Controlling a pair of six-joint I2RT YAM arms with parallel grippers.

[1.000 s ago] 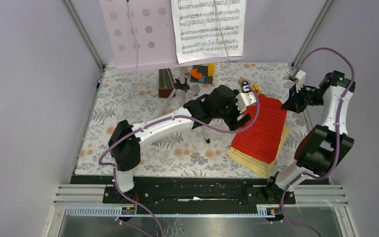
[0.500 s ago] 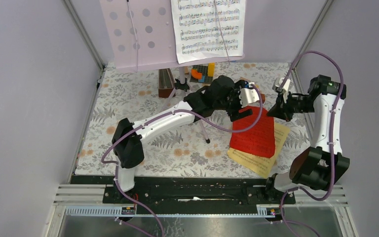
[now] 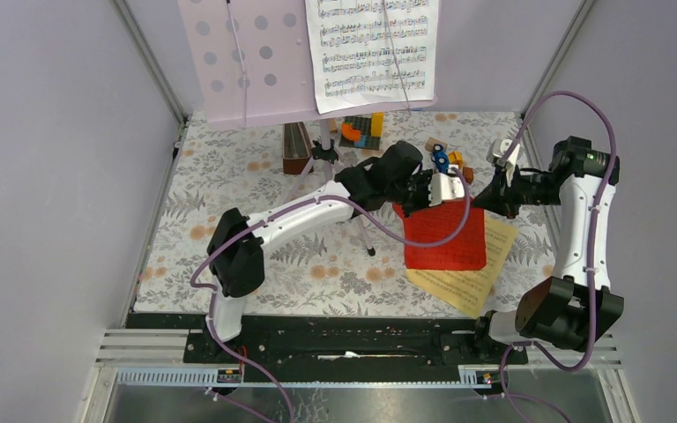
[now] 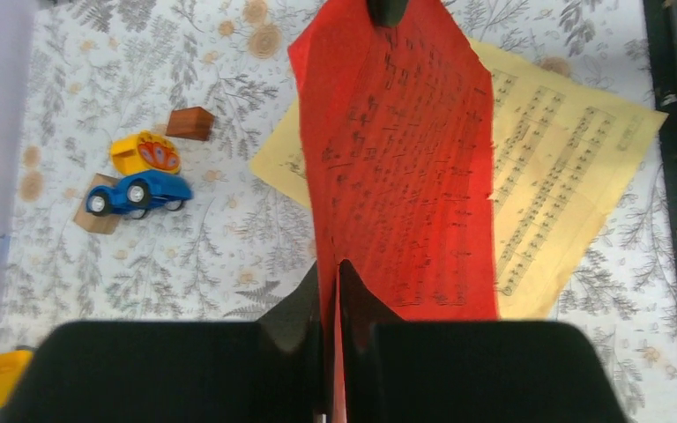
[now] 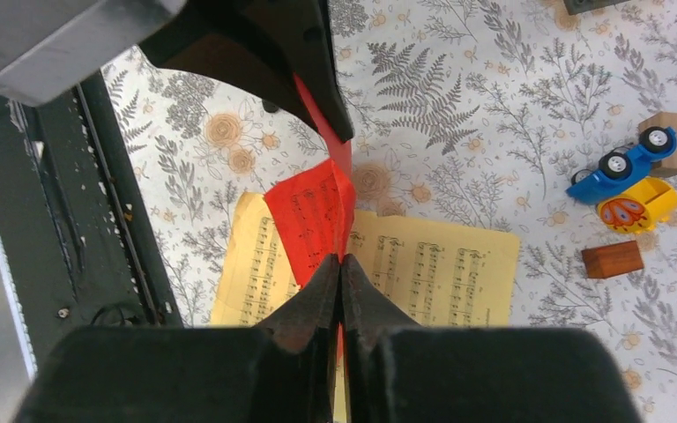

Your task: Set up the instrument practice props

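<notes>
The left fingers [image 4: 311, 301] are pressing together on one edge of the thin red sheet [image 3: 441, 233]. The right fingers [image 5: 324, 295] are pinching its opposite edge. The paper is hanging creased and bowed between them above the floral tabletop [image 3: 229, 185]. Beneath it the yellow sheet [image 3: 472, 284], printed with staves, is lying flat. At the back, the pale pink panel [image 3: 247, 62], punched with round holes, is standing upright on its slim lilac tripod [image 3: 363, 233]. The white sheet [image 3: 370, 48] is resting against the panel's right side.
</notes>
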